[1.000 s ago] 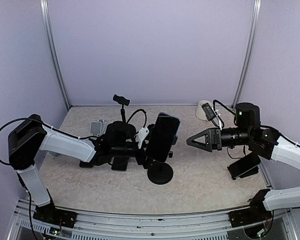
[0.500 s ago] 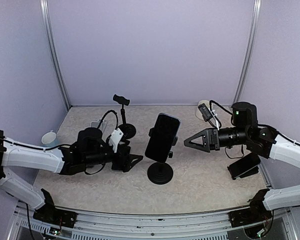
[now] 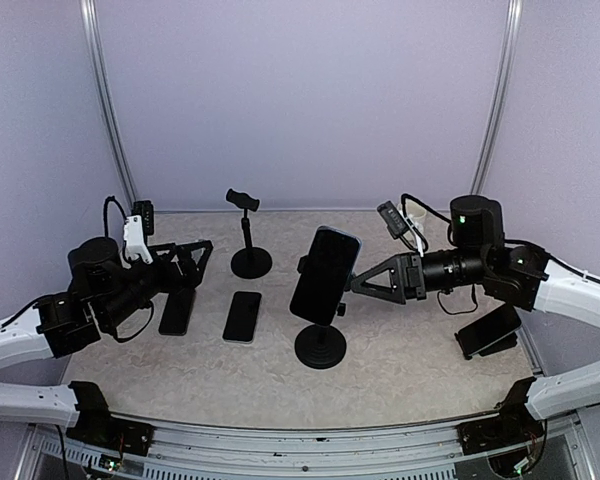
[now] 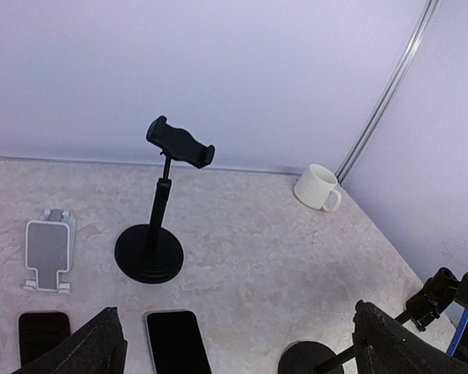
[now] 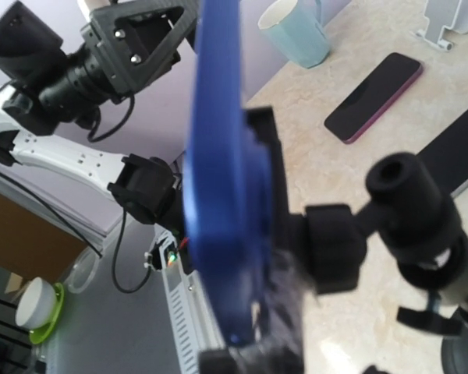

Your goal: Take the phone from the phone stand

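A robot-lab test booth: plain lilac walls, aluminium corner posts, marbled table.

Both arms pair white shells with black joints. The left arm, at 9 o'clock in the top view, has smooth white links that end in black cylindrical motors. The right arm, at 3 o'clock, is built alike, with small green lights on its black joint housings. The left gripper and the right gripper are matte black, with fingers shaped as hollow triangular frames. The right wrist view shows small screws in the left one's plates. A black camera on a white bracket sits on the left wrist. Thin black cables loop over both wrists. The black bases, at about 7:30 and 4:30, carry tiny green lights.
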Tool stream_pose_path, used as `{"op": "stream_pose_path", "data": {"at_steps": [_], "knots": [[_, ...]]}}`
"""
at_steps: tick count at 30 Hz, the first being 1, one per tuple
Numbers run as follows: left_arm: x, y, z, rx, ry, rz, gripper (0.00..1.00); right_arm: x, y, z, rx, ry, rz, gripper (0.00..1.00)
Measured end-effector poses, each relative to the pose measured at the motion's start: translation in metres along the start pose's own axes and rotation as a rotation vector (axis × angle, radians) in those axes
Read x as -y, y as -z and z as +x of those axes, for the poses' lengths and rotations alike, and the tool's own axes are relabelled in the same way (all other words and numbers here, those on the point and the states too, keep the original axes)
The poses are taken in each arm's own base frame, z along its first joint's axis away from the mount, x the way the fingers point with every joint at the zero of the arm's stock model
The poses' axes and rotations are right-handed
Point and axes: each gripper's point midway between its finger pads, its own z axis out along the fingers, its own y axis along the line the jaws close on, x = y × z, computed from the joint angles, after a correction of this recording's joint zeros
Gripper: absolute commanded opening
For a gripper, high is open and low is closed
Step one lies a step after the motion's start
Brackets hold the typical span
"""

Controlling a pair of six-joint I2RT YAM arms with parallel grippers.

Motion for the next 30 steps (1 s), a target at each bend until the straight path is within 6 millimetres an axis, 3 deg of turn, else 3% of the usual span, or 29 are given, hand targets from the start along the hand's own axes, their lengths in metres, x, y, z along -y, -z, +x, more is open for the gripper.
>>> {"op": "stream_pose_path", "data": {"at_steps": [5, 10, 18, 30], "knots": [[0.007, -0.009, 0.019, -0.133, -0.008, -0.024, 0.99, 0.0, -0.005, -0.002, -0.002, -0.004, 0.02, 0.6], [0.037, -0.001, 0.053, -0.265, -0.061, 0.04, 0.99, 0.004, -0.006, -0.003, -0.003, -0.017, 0.053, 0.54], [0.086, -0.001, 0.053, -0.306, -0.086, 0.08, 0.99, 0.008, -0.009, -0.003, -0.005, -0.031, 0.078, 0.48], [0.148, -0.001, 0.086, -0.411, -0.154, 0.207, 0.99, 0.008, -0.012, -0.003, -0.01, -0.035, 0.083, 0.35]]}}
